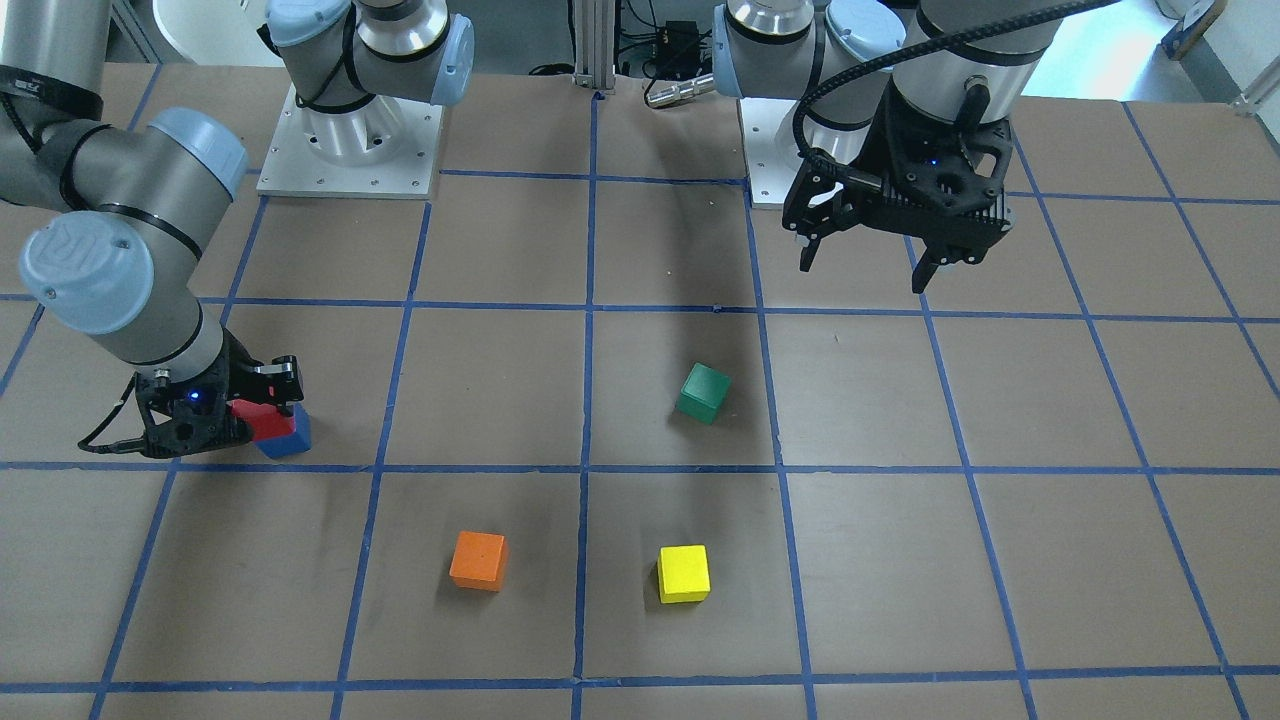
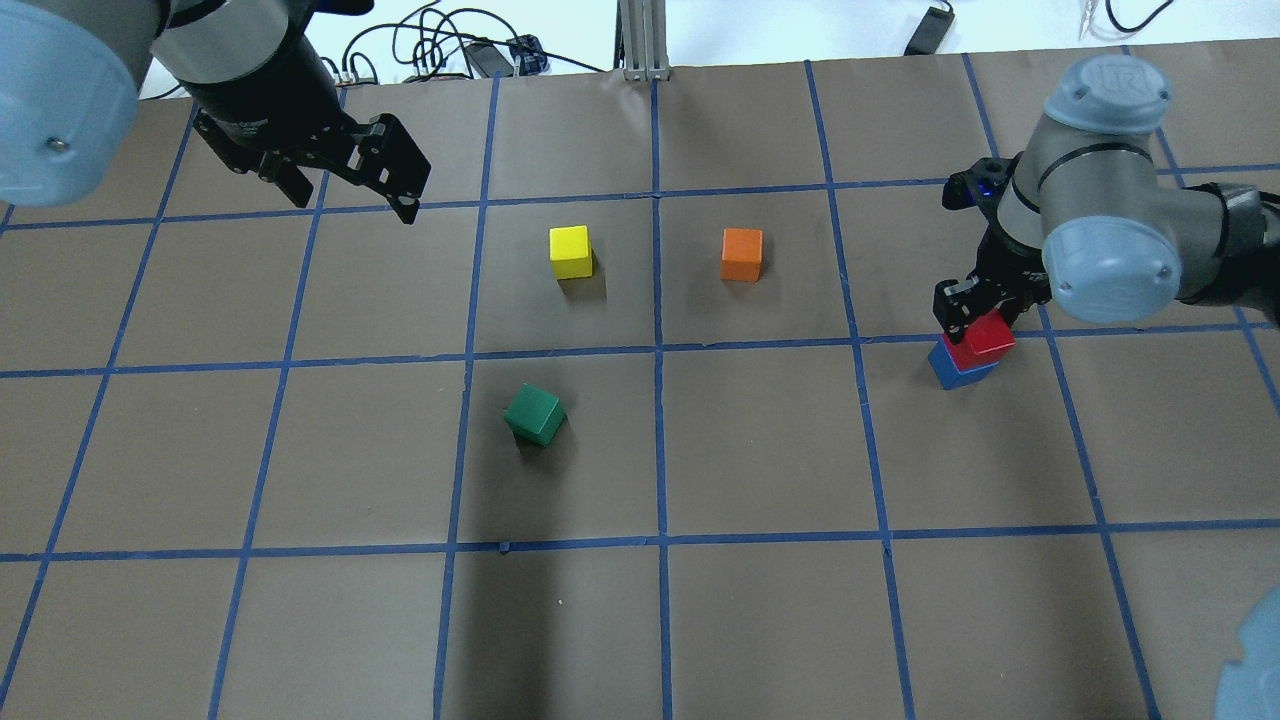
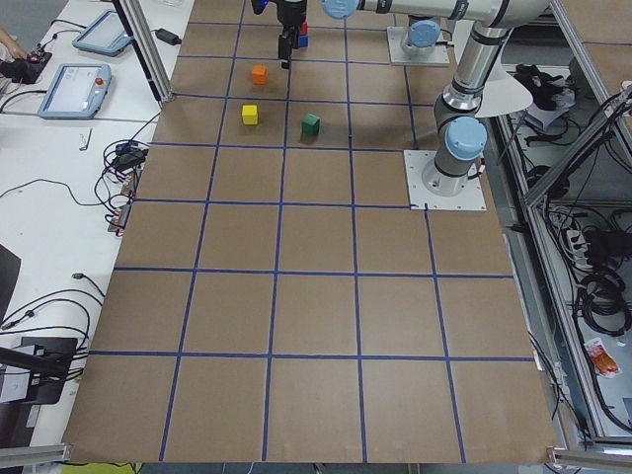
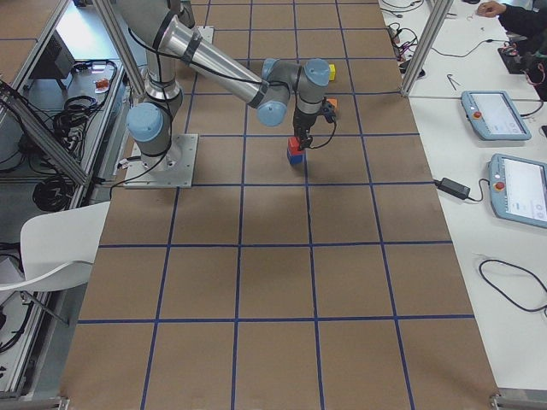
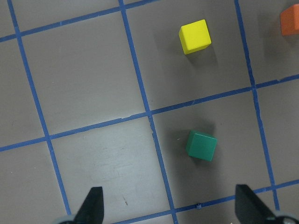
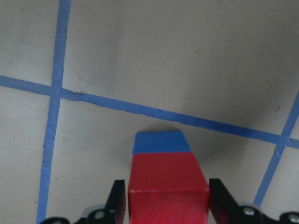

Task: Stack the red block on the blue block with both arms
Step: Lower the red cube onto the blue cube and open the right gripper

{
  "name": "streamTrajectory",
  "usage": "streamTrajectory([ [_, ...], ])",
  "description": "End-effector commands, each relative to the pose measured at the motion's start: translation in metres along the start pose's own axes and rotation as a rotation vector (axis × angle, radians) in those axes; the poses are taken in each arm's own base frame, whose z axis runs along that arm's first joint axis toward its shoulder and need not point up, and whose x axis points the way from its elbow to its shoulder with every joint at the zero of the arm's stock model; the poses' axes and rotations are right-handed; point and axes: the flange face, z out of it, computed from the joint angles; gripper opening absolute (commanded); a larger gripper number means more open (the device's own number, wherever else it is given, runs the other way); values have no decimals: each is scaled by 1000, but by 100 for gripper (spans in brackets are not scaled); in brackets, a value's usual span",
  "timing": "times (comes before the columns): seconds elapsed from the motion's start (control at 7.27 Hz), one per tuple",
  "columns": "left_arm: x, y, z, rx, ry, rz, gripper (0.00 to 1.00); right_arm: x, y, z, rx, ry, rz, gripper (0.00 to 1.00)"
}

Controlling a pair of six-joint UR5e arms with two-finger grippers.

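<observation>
Red block [image 6: 168, 179]: on top of the blue block, twisted a little relative to it and shifted so that one strip of the blue top shows past its edge.
Blue block [image 6: 161, 142]: flat on the surface, next to a blue tape line, on the robot's right side.
Right gripper [image 1: 262, 408]: low over the stack, fingers [image 6: 119, 203] opening, letting go of the two opposite sides of the red block.
Left gripper [image 1: 862, 275]: held high above the surface on the robot's left side, well apart from the stack; fingers spread wide, nothing between them.
Green cube [image 1: 703, 392]: near the middle of the surface, turned at an angle to the grid.
Yellow cube [image 1: 684, 573]: beyond the green cube from the robot, alone in its square.
Orange cube [image 1: 478, 559]: in the square next to the yellow cube, apart from it.
Surface [image 1: 900, 550]: brown sheet marked into squares by blue tape.
</observation>
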Motion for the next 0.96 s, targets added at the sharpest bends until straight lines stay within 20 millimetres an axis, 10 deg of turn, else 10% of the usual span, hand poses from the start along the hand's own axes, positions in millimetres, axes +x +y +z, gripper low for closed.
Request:
streamTrajectory([
  [0.0,0,0,1,-1,0,0,100,0,0,1,-2,1,2,77],
  [0.41,0,0,1,-1,0,0,100,2,-7,-27,38,25,66,100],
  [0.83,0,0,0,0,0,0,100,-6,2,-123,4,-3,114,100],
])
